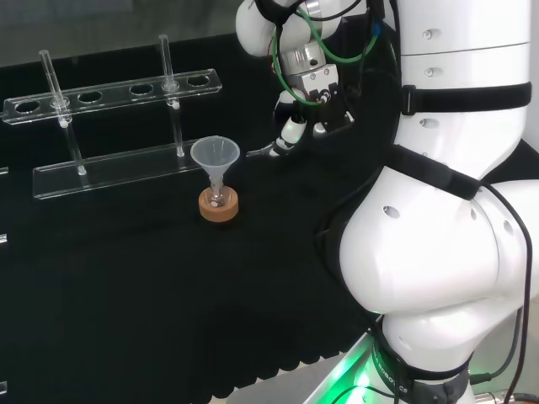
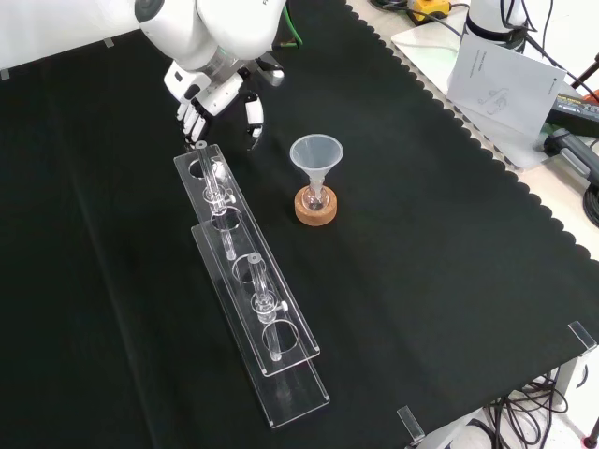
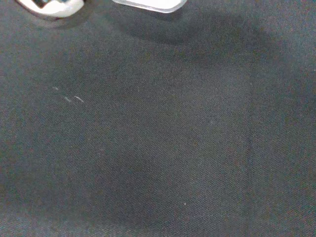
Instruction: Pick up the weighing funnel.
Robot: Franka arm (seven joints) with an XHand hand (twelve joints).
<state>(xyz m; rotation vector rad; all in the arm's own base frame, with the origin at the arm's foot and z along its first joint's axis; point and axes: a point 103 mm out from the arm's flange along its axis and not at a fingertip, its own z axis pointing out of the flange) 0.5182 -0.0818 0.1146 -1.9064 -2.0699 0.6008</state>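
A black-clothed desk (image 1: pixel 126 295) is seen in the head view. The robot hand (image 1: pixel 296 126) is held low and relaxed, clamped on nothing. The weighing funnel (image 1: pixel 259 152) is judged to stand some way off its tips, so the reach is still to be made and closing is not yet called for. In the front view, the funnel (image 2: pixel 316 154) stands near the robot hand in a flask (image 2: pixel 315 198) whose contents cannot be told. In the wrist view, cloth is seen close below.

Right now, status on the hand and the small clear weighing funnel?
Black-and-white hand open, low over cloth. Weighing funnel seemingly on cloth beside it, unlifted. Clear tube rack close alongside.
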